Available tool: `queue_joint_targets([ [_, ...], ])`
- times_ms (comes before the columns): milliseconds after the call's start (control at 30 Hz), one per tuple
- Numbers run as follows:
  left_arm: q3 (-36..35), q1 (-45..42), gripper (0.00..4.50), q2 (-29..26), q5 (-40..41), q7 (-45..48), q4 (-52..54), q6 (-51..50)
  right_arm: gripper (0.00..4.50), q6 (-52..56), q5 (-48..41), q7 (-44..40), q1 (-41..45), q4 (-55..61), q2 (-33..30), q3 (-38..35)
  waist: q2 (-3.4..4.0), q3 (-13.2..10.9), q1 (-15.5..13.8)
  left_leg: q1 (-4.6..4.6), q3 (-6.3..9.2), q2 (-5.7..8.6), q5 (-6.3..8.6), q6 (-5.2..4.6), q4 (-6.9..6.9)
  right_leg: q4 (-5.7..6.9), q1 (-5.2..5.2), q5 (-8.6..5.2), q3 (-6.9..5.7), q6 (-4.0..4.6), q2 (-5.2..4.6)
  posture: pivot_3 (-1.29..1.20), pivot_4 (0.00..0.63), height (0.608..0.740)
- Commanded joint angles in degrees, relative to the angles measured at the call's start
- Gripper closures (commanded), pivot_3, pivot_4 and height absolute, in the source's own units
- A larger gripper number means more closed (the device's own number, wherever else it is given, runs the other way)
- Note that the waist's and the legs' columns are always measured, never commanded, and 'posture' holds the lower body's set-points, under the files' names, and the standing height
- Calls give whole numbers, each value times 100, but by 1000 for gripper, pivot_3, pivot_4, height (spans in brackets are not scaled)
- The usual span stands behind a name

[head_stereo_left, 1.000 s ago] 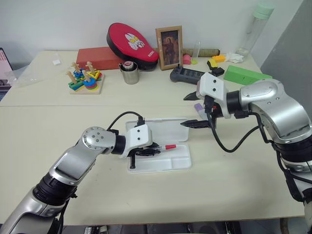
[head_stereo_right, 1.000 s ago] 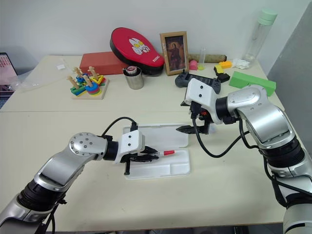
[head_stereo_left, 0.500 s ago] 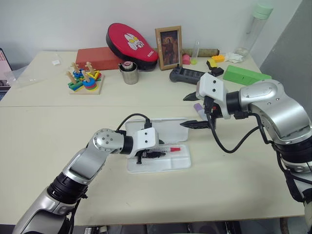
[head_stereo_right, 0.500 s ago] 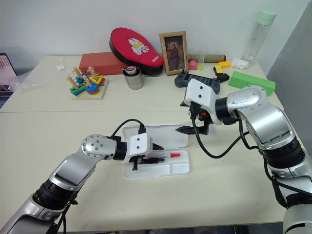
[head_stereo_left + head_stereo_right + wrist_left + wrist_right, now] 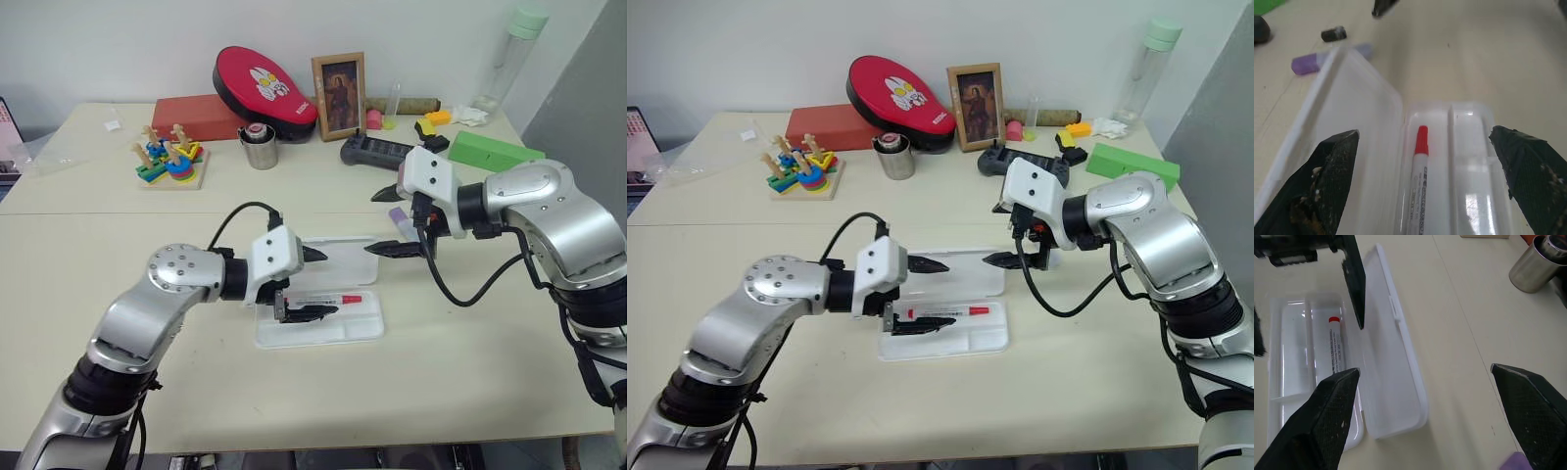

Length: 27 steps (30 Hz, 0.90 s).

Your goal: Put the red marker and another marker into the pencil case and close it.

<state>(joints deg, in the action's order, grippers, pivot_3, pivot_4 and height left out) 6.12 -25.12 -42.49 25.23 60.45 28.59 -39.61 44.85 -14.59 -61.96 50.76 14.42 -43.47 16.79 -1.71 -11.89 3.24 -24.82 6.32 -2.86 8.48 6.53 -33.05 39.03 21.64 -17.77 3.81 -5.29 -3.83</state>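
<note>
One red marker (image 5: 325, 298) lies inside the open pencil case (image 5: 318, 331). Above the case, the left gripper (image 5: 315, 283) gapes empty; beyond it, near the purple marker (image 5: 401, 219), the right gripper (image 5: 384, 221) gapes too.

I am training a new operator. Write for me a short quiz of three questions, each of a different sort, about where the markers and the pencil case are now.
1. True or false: the red marker lies inside the pencil case.
2. Where is the purple-capped marker? A) in the case B) on the table beyond the case C) in the right gripper
3. Fill in: the lid of the case is ____.

Key
1. True; the left gripper is open above it.
2. B; it lies on the table beside the open right gripper.
3. Open.
</note>
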Motion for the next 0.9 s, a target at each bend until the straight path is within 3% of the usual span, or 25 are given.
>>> queue_joint_targets([
  [33, -1110, 40, 20, -545, 1241, 173, 771, -810, 0, -533, 486, 242, -92, -536, -177, -37, -1, -1, 3, 0, 0, 0, 0, 0, 0, 0, 0, 0, 0, 0, 0, 0, 150, 740],
  [200, -1942, 422, 20, -1686, 1583, 558, 833, -1028, 0, -831, 907, 529, -182, -1396, 1, 42, 3, 0, 30, 4, -2, 0, 0, 0, 0, 1, -1, 0, 3, 0, 0, 0, 150, 740],
  [433, -2485, 554, 20, -2181, 1527, 370, 783, -845, 0, -944, 1166, 848, -236, -2266, 408, -47, 5, -2, 26, 4, -3, 0, 0, 0, 1, -2, 0, 0, 2, 1, 0, 0, 150, 740],
  [600, -2038, 177, 20, -1812, 1390, -416, 973, -758, 0, -1052, 1284, 1086, -199, -2753, 706, -60, 5, -2, 18, 4, -3, 0, 0, 0, 2, -2, 0, 0, 3, 1, 0, 0, 150, 740],
  [767, -1428, -529, 20, -968, 1365, -1407, 1078, -899, 0, -1295, 1471, 1318, -176, -3425, 867, -90, 3, -1, -23, 4, 1, 1, 0, 1, -6, -2, -9, 2, -1, -1, 0, 0, 150, 740],
  [900, -1016, -794, 20, -749, 1110, -1782, 1002, -906, 0, -1306, 1476, 1421, -178, -3706, 997, -170, 4, -2, 15, 4, 1, 1, 0, 1, -6, -2, -9, 2, 1, -2, 0, 0, 150, 740],
])
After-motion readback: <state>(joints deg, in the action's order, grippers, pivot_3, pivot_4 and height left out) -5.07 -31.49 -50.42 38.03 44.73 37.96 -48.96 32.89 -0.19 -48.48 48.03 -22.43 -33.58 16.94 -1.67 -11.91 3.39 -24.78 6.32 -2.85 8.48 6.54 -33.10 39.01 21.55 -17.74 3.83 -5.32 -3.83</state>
